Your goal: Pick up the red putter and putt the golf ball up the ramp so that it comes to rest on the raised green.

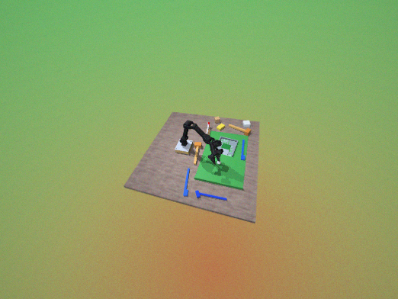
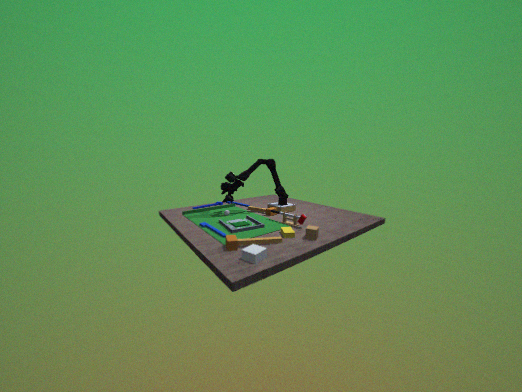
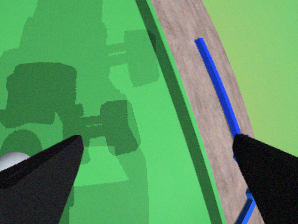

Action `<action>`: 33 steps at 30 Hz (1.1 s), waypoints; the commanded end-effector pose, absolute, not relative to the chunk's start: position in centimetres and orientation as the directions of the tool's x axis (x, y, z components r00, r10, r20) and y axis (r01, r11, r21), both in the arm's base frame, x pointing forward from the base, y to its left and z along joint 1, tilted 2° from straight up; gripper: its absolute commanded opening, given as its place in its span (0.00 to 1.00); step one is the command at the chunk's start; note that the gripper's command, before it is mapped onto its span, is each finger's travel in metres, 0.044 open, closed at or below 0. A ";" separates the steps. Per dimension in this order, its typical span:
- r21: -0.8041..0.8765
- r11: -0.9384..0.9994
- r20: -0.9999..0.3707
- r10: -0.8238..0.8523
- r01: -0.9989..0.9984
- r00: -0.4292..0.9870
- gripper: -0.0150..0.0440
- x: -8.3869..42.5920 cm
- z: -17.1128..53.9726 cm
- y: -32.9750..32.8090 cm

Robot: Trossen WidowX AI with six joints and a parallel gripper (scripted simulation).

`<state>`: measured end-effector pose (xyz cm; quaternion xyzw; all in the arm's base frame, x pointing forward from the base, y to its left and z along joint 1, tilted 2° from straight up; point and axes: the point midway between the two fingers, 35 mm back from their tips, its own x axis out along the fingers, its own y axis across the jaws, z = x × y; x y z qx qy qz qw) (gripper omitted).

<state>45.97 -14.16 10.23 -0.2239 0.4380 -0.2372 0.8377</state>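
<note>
The gripper [image 1: 216, 159] hangs over the flat green mat [image 1: 225, 177], jaws spread wide with nothing between them, and down in the wrist view a sliver of the white golf ball [image 3: 12, 160] peeks out beside one dark finger [image 3: 40, 189]. But the red putter [image 2: 301, 219] is nowhere near the jaws: it sits well apart, back by the arm's base [image 2: 281, 205], its red head showing in the exterior view and a thin pale shaft lying roughly level across what looks like a small rack. That shaft reads as a rigid, slim rod, likely light but smooth, so it could twist in a pinch; my call is to take hold on the shaft, close to the head, squarely across the flat of the fingers. The ball looks hard, round and quick to roll at a nudge. The grey-rimmed raised green [image 1: 228, 145] is a blocky square frame with sloped sides, the bench [image 1: 160, 168] a grainy wood-brown slab, and blue bars [image 1: 186, 182] and orange mallets [image 1: 197, 152] lie scattered around.
</note>
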 end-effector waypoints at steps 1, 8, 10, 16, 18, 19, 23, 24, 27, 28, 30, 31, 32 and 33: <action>-0.580 0.809 -0.720 -0.453 -0.097 0.525 1.00 44.6 9.1 -7.7; -0.469 0.682 -0.853 -0.185 -0.561 0.488 1.00 40.8 7.8 2.9; -0.421 0.604 -0.885 -0.109 -0.677 0.453 1.00 39.1 7.5 5.8; -0.248 0.282 -0.955 0.087 -0.927 0.282 1.00 32.3 7.0 13.3; -0.185 0.155 -0.969 0.138 -0.970 0.207 1.00 29.6 7.0 15.3; -0.154 0.089 -0.973 0.160 -0.984 0.166 1.00 28.2 7.0 16.2; -0.033 -0.175 -0.975 0.222 -0.984 -0.006 1.00 22.2 7.3 19.1; -0.011 -0.228 -0.972 0.229 -0.974 -0.043 1.00 21.3 7.4 19.3; 0.008 -0.272 -0.969 0.235 -0.962 -0.075 1.00 20.4 7.6 19.6; 0.008 -0.272 -0.969 0.235 -0.962 -0.075 1.00 20.4 7.6 19.6; 0.008 -0.272 -0.969 0.235 -0.962 -0.075 1.00 20.4 7.6 19.6; 0.008 -0.272 -0.969 0.235 -0.962 -0.075 1.00 20.4 7.6 19.6; 0.008 -0.272 -0.969 0.235 -0.962 -0.075 1.00 20.4 7.6 19.6; 0.008 -0.272 -0.969 0.235 -0.962 -0.075 1.00 20.4 7.6 19.6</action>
